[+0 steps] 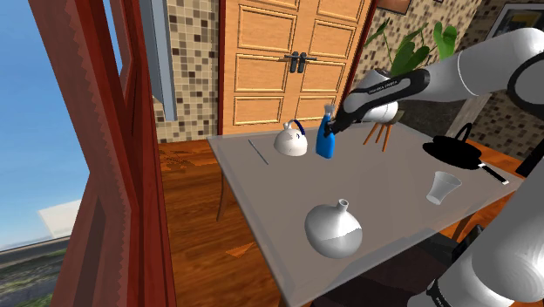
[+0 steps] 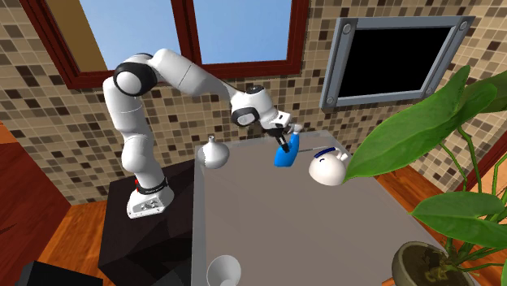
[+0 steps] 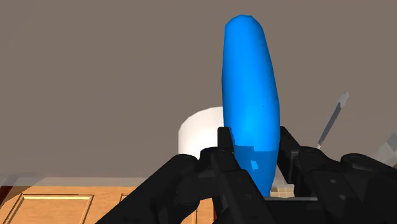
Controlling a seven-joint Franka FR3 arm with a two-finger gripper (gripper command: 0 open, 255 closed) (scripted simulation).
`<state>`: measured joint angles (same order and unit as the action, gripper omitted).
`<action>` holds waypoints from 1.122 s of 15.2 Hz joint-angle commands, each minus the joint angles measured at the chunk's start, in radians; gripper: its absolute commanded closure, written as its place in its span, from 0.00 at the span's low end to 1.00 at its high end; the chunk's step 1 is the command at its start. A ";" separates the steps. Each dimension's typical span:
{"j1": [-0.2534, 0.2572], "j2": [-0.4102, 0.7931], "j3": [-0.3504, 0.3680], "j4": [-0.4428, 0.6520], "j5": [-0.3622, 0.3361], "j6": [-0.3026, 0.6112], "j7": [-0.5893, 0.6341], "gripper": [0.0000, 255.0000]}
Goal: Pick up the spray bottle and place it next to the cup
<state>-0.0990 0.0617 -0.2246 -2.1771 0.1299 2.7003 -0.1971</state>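
The blue spray bottle (image 1: 325,142) is at the far side of the grey table (image 1: 384,218), next to a white kettle (image 1: 291,140). My gripper (image 1: 335,123) is shut on the bottle's upper part. In the second exterior view the bottle (image 2: 283,154) leans in the gripper (image 2: 283,136), low over the table; I cannot tell whether its base touches. In the wrist view the two black fingers (image 3: 223,150) clasp the blue bottle (image 3: 250,102). The white cup (image 1: 443,187) stands near the table's edge on the shoulder view's right, well apart from the bottle, and also at the near edge in the second exterior view (image 2: 223,270).
A round white vase (image 1: 334,228) stands at the table's near side. A black pan (image 1: 457,152) lies beyond the cup. Wooden doors (image 1: 292,61) rise behind the table. A leafy plant (image 2: 439,162) reaches in from the second exterior view's right.
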 commanded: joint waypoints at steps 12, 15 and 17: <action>0.001 -0.082 -0.004 0.091 -0.060 -0.170 0.049 1.00; 0.001 -0.095 -0.004 0.118 -0.068 -0.209 0.056 1.00; 0.001 -0.103 -0.003 0.136 -0.073 -0.235 0.061 1.00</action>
<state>-0.0973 -0.0351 -0.2276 -2.0492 0.0597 2.4800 -0.1376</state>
